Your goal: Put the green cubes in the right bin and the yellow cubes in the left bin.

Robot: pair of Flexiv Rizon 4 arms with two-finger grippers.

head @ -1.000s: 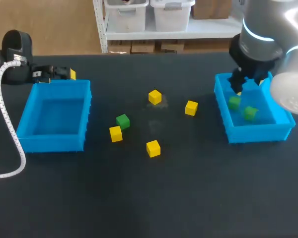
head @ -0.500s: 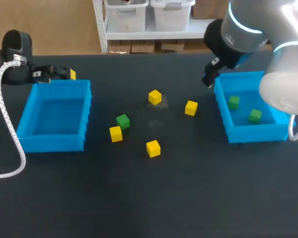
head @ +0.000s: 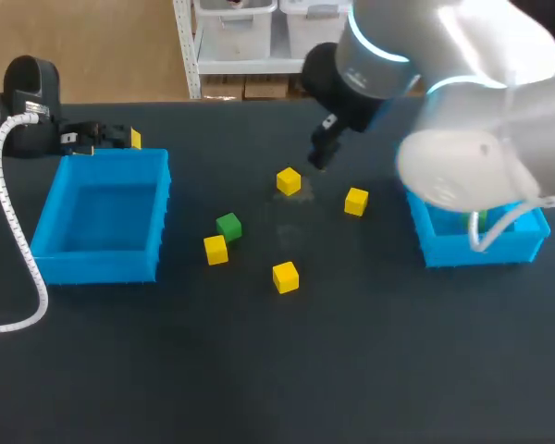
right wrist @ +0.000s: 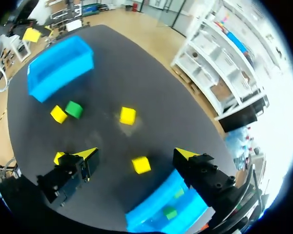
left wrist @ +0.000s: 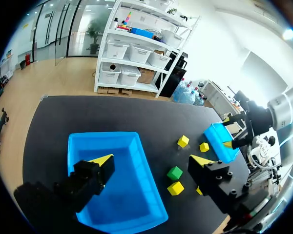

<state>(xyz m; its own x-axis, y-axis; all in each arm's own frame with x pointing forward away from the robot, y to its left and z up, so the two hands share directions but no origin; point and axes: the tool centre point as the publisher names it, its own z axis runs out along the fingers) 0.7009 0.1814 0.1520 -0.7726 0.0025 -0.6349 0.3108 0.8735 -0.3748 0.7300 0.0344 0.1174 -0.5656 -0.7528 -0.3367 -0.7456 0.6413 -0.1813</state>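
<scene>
So far two green cubes [right wrist: 170, 213] in right bin [right wrist: 147, 208], nothing in left bin [head: 99, 261]. Outstanding — one green cube [head: 228, 225], four yellow cubes [head: 289, 180]. Spread and empty: right gripper [right wrist: 136, 153], left gripper [left wrist: 153, 159].

Silver-white right arm [head: 462, 65], cyan ring [head: 381, 55]; black yellow-tipped jaws; white, apparently ribbed cable [head: 7, 217].
</scene>
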